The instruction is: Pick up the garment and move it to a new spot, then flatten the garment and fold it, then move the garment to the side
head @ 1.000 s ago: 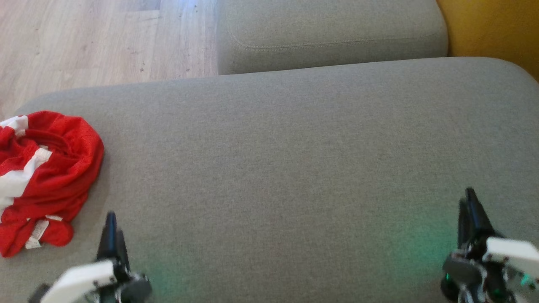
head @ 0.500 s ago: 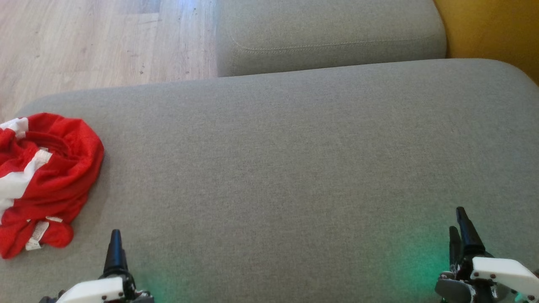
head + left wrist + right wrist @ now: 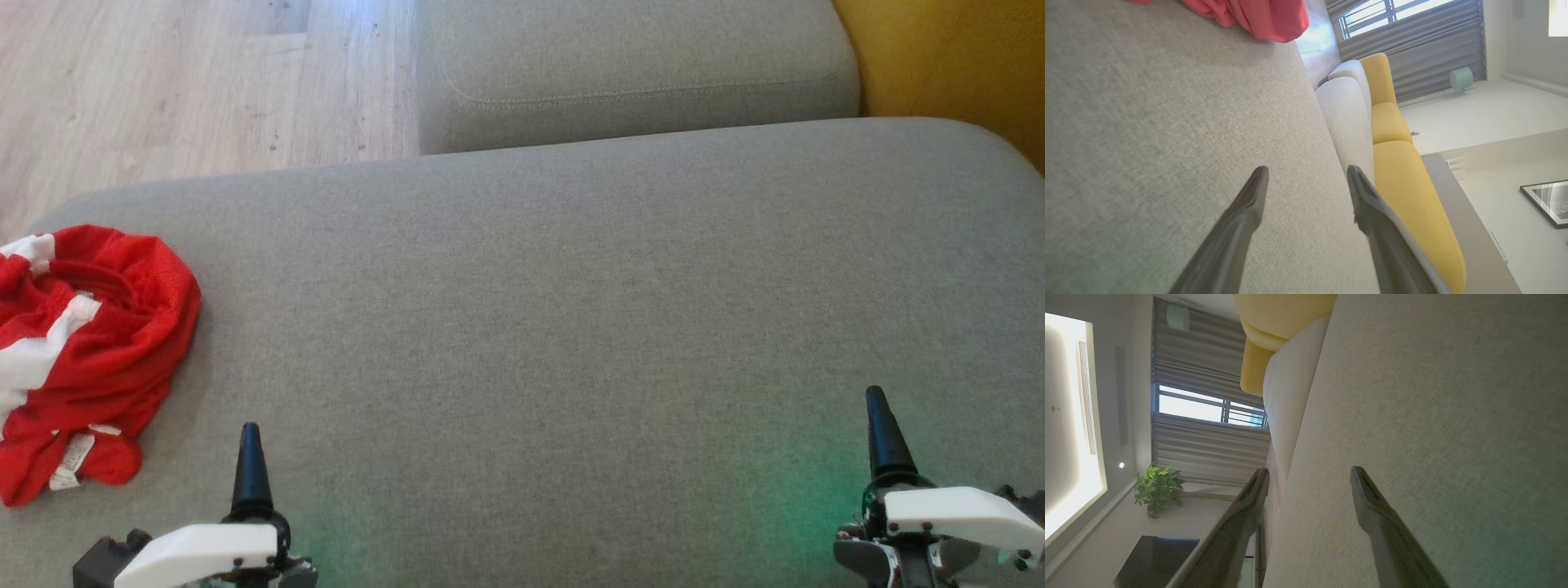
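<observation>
my left claw (image 3: 1307, 171) and right claw (image 3: 1308, 471) stand spread, empty; garment (image 3: 90, 351) lies near, ahead-left of the left one.

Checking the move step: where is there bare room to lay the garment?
The cushion is bare from the garment at its left edge to its right edge, including between left gripper and right gripper. Crowded at the far left, by the bunched garment.

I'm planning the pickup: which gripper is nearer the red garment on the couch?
Left. The left gripper sits just right of the red garment, apart from it; the right gripper is far across the grey cushion.
</observation>
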Available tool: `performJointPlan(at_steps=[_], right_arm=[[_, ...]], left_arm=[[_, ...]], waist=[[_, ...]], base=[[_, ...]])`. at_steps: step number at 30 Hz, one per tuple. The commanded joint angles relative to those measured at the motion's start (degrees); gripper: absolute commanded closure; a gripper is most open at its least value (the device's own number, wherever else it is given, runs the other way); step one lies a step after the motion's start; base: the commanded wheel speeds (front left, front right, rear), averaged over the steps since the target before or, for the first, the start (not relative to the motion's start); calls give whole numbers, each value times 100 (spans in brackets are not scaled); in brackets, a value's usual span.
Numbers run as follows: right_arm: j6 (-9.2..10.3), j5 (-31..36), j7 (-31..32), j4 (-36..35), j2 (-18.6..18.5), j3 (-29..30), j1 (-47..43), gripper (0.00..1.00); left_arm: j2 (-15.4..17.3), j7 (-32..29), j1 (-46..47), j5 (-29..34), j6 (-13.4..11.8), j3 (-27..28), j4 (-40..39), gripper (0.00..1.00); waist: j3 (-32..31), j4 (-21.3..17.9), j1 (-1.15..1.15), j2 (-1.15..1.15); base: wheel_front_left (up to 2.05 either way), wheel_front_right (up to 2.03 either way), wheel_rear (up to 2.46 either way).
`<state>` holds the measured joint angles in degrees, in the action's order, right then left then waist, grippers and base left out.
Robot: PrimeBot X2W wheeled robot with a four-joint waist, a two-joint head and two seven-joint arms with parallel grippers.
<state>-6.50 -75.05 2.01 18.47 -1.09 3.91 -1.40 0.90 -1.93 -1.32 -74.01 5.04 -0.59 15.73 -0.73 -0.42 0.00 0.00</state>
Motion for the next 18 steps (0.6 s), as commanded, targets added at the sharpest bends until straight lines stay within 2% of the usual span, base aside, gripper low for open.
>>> performJointPlan(at_steps=[1,18], right_arm=[[-22,186,-61,-239,-83,-69,212,0],[-35,1618,-347,-563,-177,-525,144,0]], left_arm=[[49,56,182,173,-15,-30,-250,0],[77,342,3,1440,-175,-253,-506,0]], waist=[[-15,0,0,0],[-184,-44,0,0]], base=[[0,0,0],[0,0,0]])
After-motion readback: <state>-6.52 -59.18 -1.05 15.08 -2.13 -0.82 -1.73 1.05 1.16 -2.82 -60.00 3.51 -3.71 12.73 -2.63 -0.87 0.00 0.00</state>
